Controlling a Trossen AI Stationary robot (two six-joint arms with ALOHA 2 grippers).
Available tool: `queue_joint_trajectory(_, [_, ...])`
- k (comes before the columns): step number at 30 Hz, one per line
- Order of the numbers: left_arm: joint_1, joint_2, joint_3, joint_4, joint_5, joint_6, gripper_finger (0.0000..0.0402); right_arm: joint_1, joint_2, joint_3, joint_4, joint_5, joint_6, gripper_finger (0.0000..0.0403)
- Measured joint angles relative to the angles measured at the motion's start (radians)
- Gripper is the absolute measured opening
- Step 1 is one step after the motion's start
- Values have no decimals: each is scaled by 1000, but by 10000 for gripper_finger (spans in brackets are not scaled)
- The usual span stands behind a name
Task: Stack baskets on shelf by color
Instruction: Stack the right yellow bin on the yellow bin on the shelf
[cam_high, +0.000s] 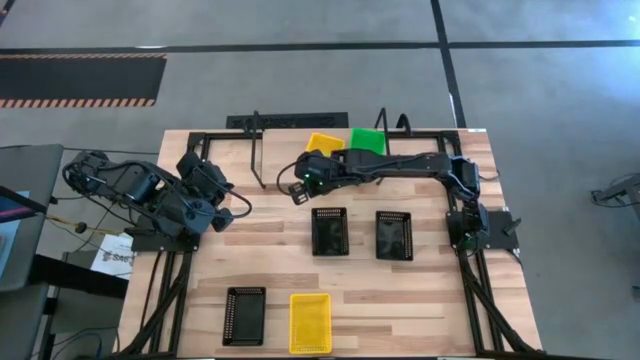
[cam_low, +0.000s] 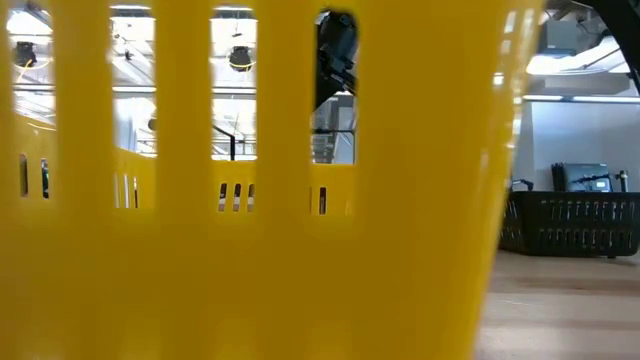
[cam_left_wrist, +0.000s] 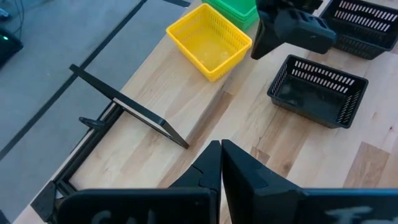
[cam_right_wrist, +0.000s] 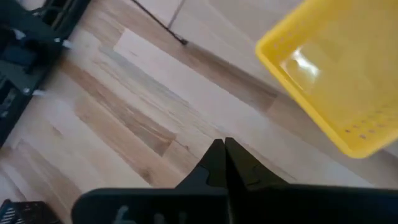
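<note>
no readable text, paper sheet (cam_high: 112, 258) print too small

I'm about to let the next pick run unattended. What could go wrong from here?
1. The right tool is shut and empty beside the yellow basket on the shelf; swinging away, it might nudge that basket.
2. Three black baskets and another yellow basket lie scattered, so the arm might knock one while reaching.
3. That near basket blocks most of the low view, hiding contact there.

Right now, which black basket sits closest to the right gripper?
The middle black basket, just in front of the right gripper. The one beside it lies farther right; the third sits at the front edge.
</note>
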Motion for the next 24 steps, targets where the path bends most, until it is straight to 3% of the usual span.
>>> queue_joint_trajectory(18, [0,0,0,0,0,0,0,6,0,-2,-11,21,-165,1])
queue_joint_trajectory(24, [0,0,0,0,0,-1,0,13,1,-107,31,-7,-206,1])
